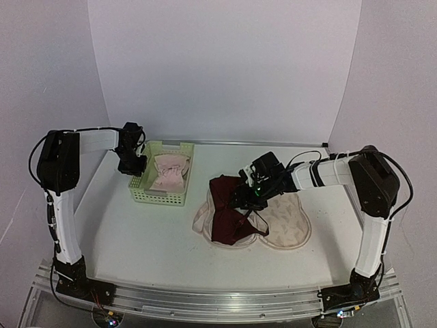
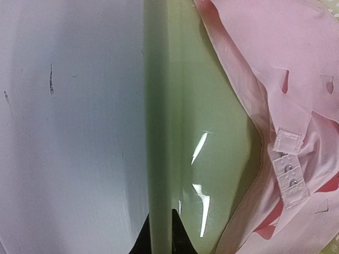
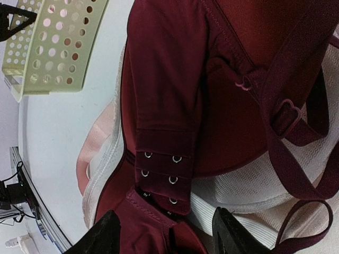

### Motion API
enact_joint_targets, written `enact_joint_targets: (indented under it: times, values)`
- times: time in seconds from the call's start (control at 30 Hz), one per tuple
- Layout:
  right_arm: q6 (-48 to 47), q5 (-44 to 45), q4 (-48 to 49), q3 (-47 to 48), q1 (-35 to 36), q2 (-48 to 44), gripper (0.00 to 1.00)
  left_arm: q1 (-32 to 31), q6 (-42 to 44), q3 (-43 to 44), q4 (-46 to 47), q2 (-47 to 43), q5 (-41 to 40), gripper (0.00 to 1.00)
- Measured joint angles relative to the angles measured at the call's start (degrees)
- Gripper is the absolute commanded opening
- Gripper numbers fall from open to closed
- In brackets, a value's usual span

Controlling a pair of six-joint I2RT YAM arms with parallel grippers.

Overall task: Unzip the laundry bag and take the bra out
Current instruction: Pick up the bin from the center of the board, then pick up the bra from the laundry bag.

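there is room to pass along the table's near edge but only a narrow gap between the green basket by the back left corner and the laundry bag, bra heaped on it, right of centre.

Maroon bra lies crumpled across the flat cream laundry bag.

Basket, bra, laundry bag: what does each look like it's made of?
Basket: probably moulded plastic, pale green and glossy, with perforated walls and sharp highlights in the left wrist view. Bra: soft maroon fabric, matte, with stitched seams and metal-looking hook eyes. Laundry bag: cream printed cloth that lies flat and limp; the fibre can't be told.
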Motion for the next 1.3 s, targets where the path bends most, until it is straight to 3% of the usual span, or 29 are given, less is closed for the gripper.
enact_joint_targets:
  times: [0.47, 0.63, 0.9, 1.3]
  values:
    - [4.26, -3.04, 5.44, 2.64, 0.0, 6.01, 0.52, -3.23, -2.23, -3.8, 2.45, -0.94, 0.31, 0.0]
    - [6.1, -4.63, 7.78, 2.78, 0.0, 7.65, 0.37, -3.43, -2.64, -4.61, 3.34, -1.27, 0.37, 0.0]
    - [8.72, -5.57, 10.6, 2.71, 0.0, 8.85, 0.0, -4.31, -2.91, -6.05, 4.72, -1.95, 0.22, 0.0]
    - [10.6, -5.35, 14.75, -1.73, 0.02, 6.45, 0.0, -6.25, -4.26, -10.19, 6.8, -4.5, 0.2, 0.0]
